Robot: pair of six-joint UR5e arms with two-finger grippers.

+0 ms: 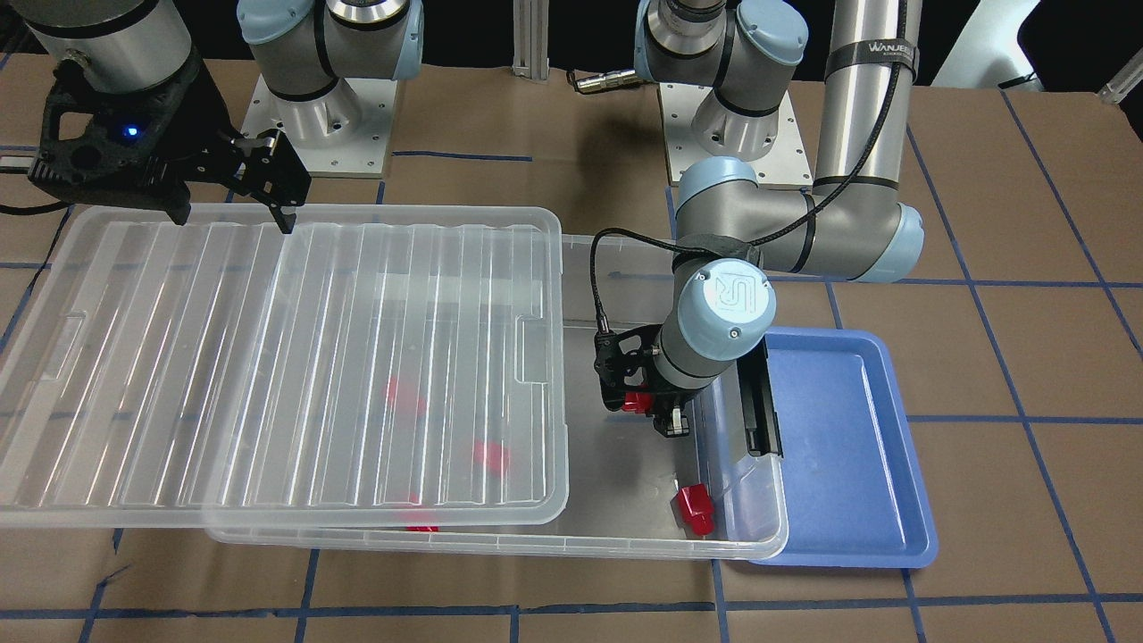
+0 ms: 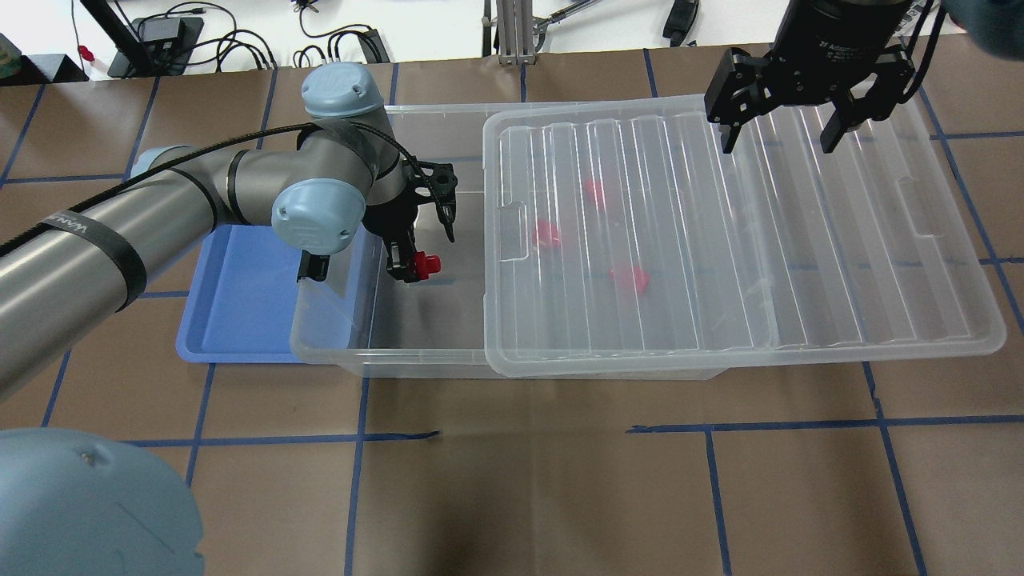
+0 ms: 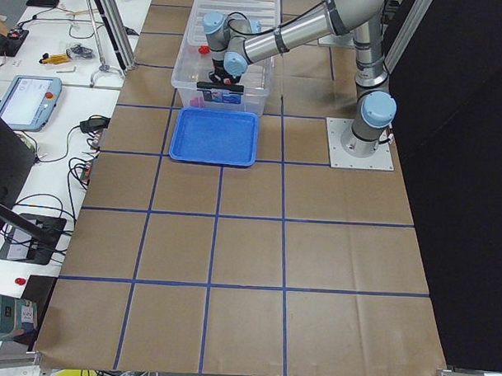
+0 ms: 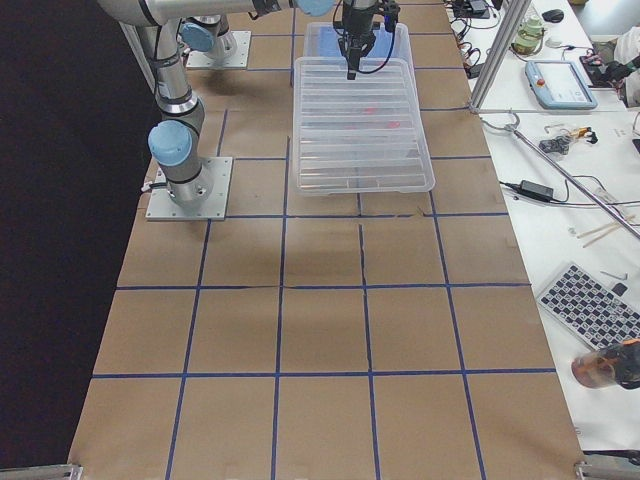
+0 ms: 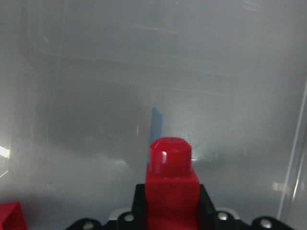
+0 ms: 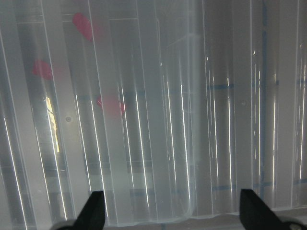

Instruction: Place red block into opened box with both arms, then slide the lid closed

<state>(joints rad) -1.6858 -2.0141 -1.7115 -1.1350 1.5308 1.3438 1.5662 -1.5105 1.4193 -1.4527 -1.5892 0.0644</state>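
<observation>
Red block [image 5: 171, 191] clamped in left gripper [image 2: 410, 261]; right gripper [image 2: 778, 144] spread over lid [image 2: 680, 264]; loose block [image 1: 696, 509] hidden overhead, visible frontally.

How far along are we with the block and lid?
Done: three blocks lie in the box under the lid. In hand: left gripper holds a red block over the box's open end. Left: release it, then slide the lid shut; right gripper hovers open above it.
</observation>
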